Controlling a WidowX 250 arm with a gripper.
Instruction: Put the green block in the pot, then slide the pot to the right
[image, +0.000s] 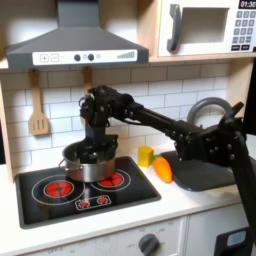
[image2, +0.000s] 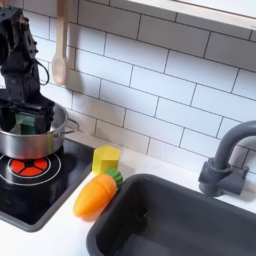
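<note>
Here, a shiny silver pot (image: 88, 162) on the black toy stovetop (image: 60, 195), over the far part between the two red burner rings, toward the first exterior view's left. In the second exterior view, the same pot (image2: 30, 138) at the left edge, with a red burner ring (image2: 28, 167) just in front of it. Inside the pot, the green block (image2: 27, 123), bright against the metal wall, resting low in the bowl; in the first exterior view only a faint green trace at the rim, too small to be sure of. Directly above the pot, the gripper (image2: 24, 106), black fingers pointing down and straddling the block's upper part. Impossible to tell whether the fingers press on the block or stand apart from it. Arm reaching in from the first exterior view's right, elbow high against the white tile wall.

To the second exterior view's right of the stovetop, on the white counter: a small yellow block (image2: 106, 158), and just nearer, touching or almost touching it, a toy carrot (image2: 96, 194) with a green top. Further right, a dark sink (image2: 170, 220) with a grey faucet (image2: 224, 160). On the wall at the first exterior view's left, a hanging wooden spatula (image: 38, 108).
</note>
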